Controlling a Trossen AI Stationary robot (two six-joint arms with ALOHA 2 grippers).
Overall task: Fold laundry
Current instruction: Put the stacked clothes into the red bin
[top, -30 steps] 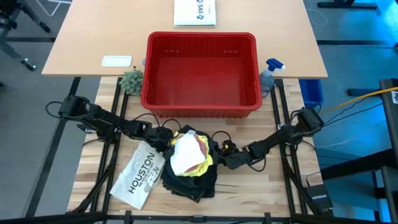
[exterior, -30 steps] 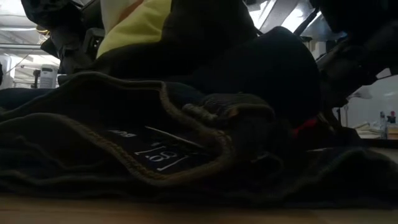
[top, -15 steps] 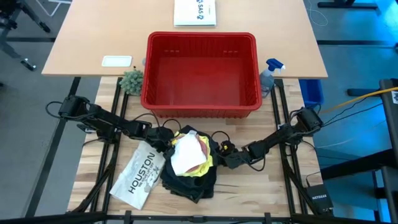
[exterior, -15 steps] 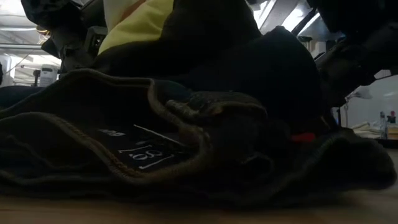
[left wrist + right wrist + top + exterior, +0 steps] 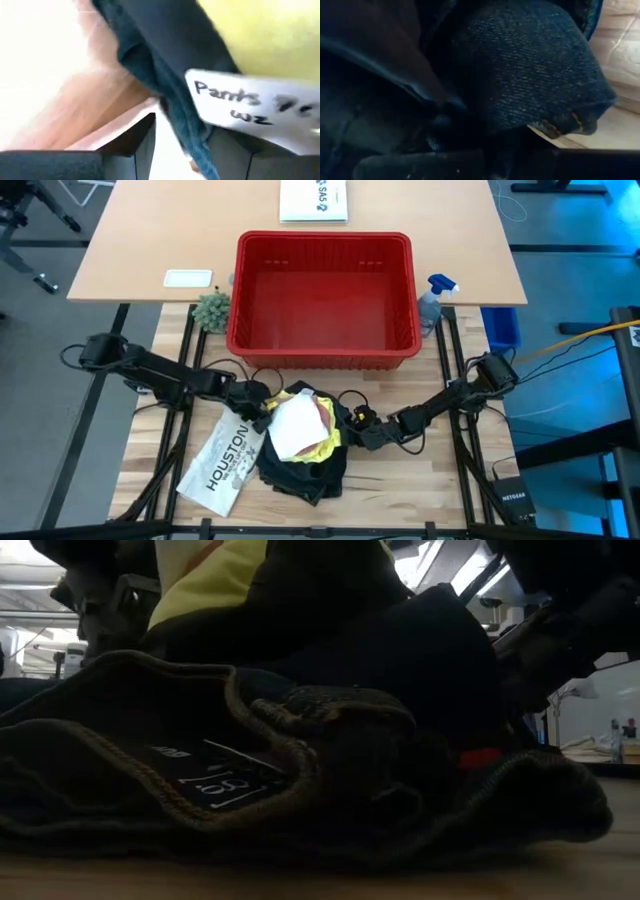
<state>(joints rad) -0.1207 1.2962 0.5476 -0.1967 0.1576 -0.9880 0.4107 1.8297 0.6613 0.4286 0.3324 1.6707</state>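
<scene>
— Where is the laundry?
— A heap of dark denim trousers (image 5: 300, 465) lies on the wooden table (image 5: 420, 490) in front of the red plastic basket (image 5: 325, 295); a bright yellow T-shirt (image 5: 322, 446) and a white cloth (image 5: 290, 425) sit on top.
— And the grippers?
— The left gripper (image 5: 258, 408), fingers partly apart, holds the trousers' edge at the heap's left; the right gripper (image 5: 352, 432) is clamped on the denim at the heap's right.
</scene>
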